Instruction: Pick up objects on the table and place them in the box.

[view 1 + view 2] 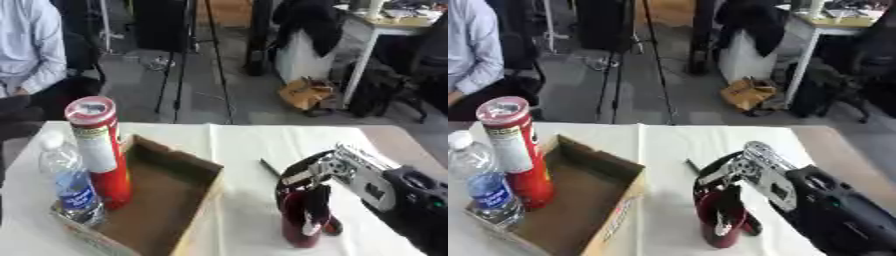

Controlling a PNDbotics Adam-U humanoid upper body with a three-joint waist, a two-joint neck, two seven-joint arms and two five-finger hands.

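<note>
We see the right robot hand (317, 202) with fingers curled around a dark red cup (302, 220), apparently resting on the tabletop (254, 145) just right of the box (166, 200), which holds a red can (101, 150) and a water bottle (70, 185).

A brown box (188, 197) sits open on the white table. A tall red can (101, 150) and a clear bottle (70, 182) with a blue label stand inside. A dark red cup (719, 222) stands near the box.
</note>
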